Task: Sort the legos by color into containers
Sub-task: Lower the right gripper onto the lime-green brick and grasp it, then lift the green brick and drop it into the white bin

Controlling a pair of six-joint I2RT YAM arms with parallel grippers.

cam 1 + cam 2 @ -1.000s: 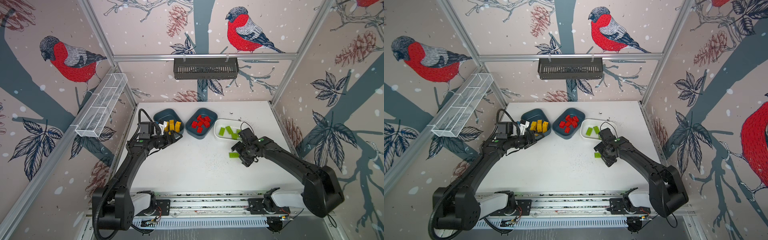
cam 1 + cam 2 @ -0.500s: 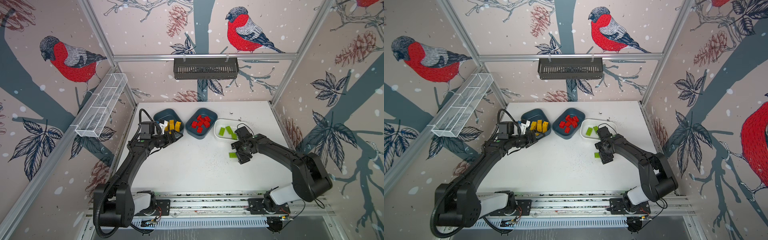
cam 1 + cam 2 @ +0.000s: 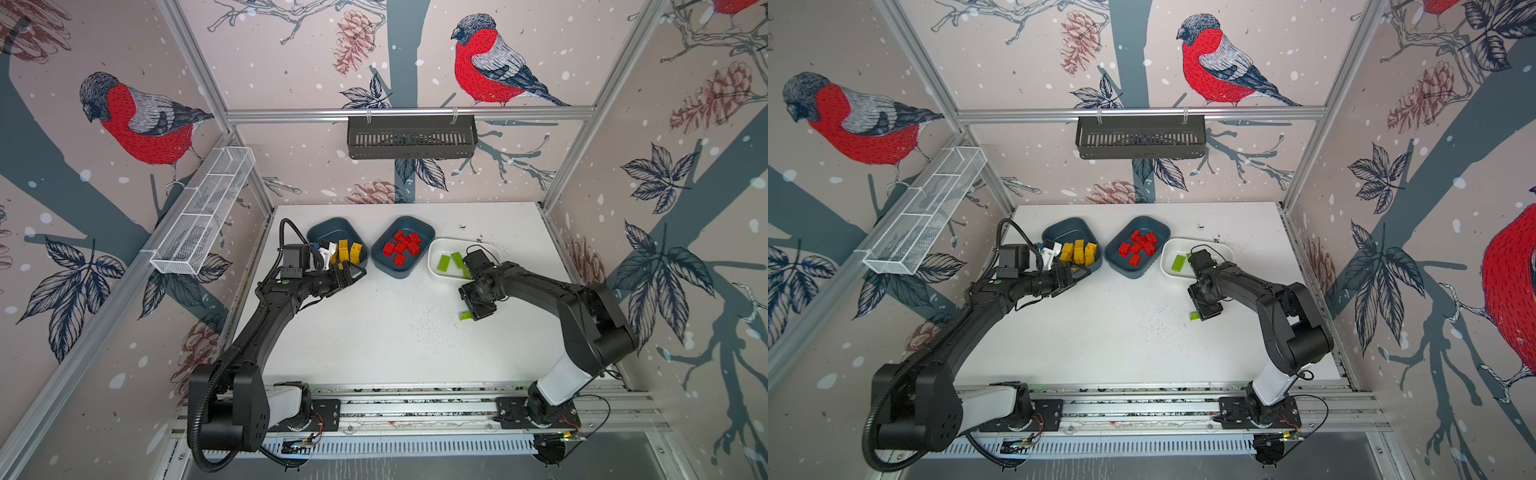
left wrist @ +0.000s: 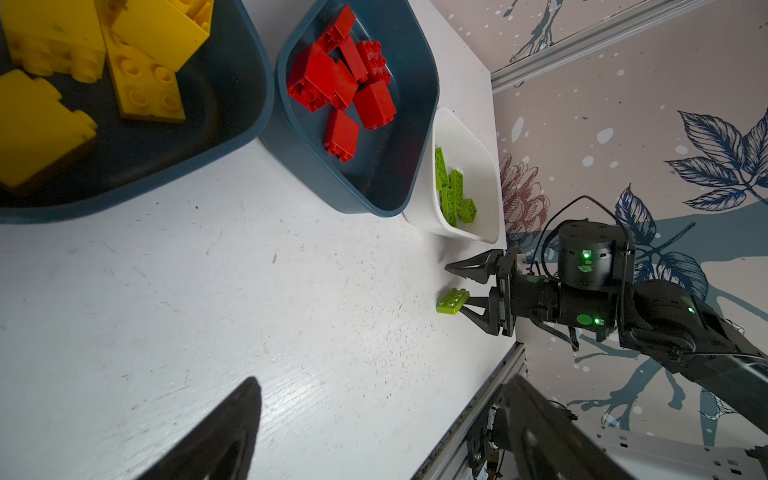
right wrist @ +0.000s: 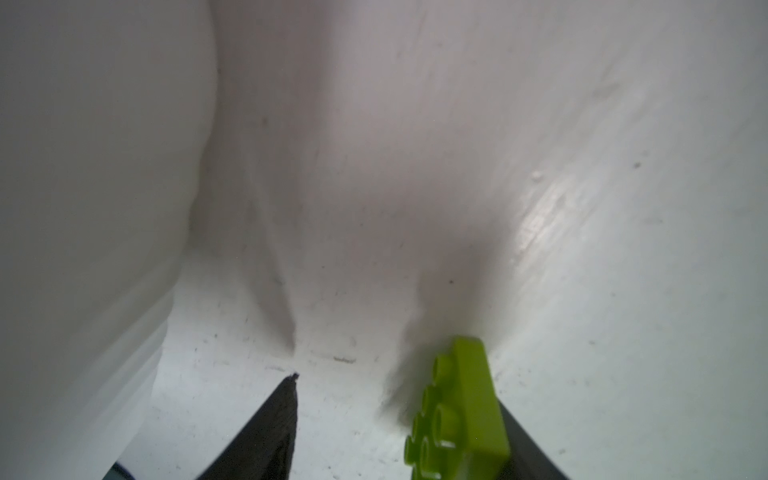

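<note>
A lime green lego (image 3: pixel 465 316) (image 3: pixel 1194 316) lies alone on the white table. My right gripper (image 3: pixel 478 309) (image 4: pixel 457 283) (image 5: pixel 395 390) stands over it, open. One finger touches the green lego (image 5: pixel 461 407) (image 4: pixel 453 300), while the other stands apart with a gap. The white tub (image 3: pixel 482 245) holds several green legos (image 3: pixel 444 262). Red legos (image 3: pixel 401 247) fill the middle teal tub (image 3: pixel 411 219). Yellow legos (image 3: pixel 349 251) sit in the left teal tub (image 3: pixel 332 228). My left gripper (image 3: pixel 353 272) (image 4: pixel 384 380) hangs open and empty by that tub's front.
A black slotted basket (image 3: pixel 411 137) hangs on the back wall. A white wire rack (image 3: pixel 203 216) runs along the left wall. The arms' metal rail (image 3: pixel 415 407) borders the table's front edge.
My right gripper has come down and forward around the green lego on the table, and its jaws have narrowed. The left arm has stayed still.
</note>
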